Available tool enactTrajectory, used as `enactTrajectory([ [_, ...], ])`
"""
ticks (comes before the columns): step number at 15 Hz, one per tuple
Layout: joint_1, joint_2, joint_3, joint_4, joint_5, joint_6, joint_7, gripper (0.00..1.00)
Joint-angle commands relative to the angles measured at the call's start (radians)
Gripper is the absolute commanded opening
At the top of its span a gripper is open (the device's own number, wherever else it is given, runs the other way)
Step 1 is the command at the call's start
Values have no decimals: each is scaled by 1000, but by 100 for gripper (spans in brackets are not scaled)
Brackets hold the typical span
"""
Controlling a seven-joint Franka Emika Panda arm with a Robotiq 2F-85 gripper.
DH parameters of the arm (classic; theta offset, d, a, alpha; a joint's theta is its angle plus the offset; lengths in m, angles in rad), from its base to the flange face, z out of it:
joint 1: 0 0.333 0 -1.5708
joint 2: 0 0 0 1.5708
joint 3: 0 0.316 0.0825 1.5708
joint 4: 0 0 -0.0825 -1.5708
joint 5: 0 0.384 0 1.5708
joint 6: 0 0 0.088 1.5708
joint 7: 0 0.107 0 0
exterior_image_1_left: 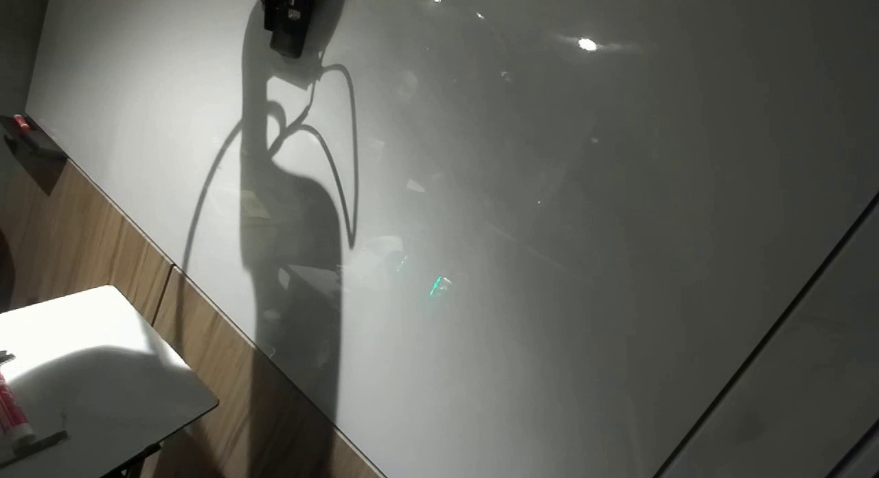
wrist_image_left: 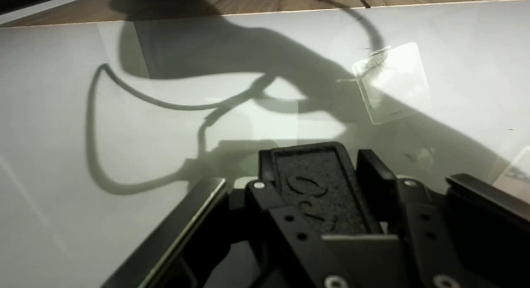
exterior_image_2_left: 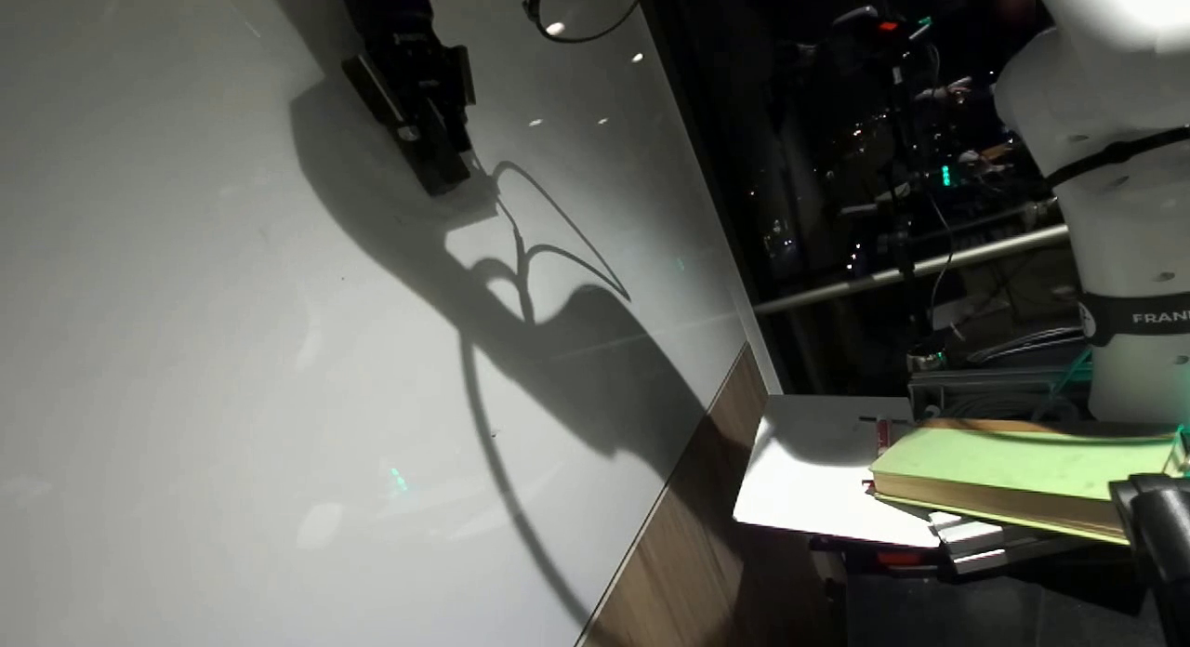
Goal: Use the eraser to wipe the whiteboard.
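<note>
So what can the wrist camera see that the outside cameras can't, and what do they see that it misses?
Only the wrist view shows the curved marks on the face of the eraser.

Only the exterior views show the white tabletop and a red-and-white item on it; in an exterior view there is also what looks like a green book, and the robot arm.

All share the whiteboard, the wood panel along its edge, the shadow across both, and the gripper holding the eraser.

The whiteboard [exterior_image_1_left: 494, 340] is smooth and glossy; panelling [exterior_image_1_left: 89, 217] along its edge shows wood grain. In front of the whiteboard, the eraser [wrist_image_left: 323, 197] presents a matt, rough face, the gripper [wrist_image_left: 316, 166] shiny metal pins [wrist_image_left: 258, 184].
</note>
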Motion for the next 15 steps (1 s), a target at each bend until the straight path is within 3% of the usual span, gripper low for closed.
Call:
enactTrajectory([
  [1, -75, -5, -76, -60, -15, 120, -87, 28],
  [3, -103, -44, -80, -121, 15, 146, -100, 28],
  [8, -50, -289, 1, -450, 156, 158, -85, 28],
  [11, -42, -382, 34, -620, 163, 151, -99, 28],
  [15, -65, -468, 28, -878, 142, 177, -115, 28],
])
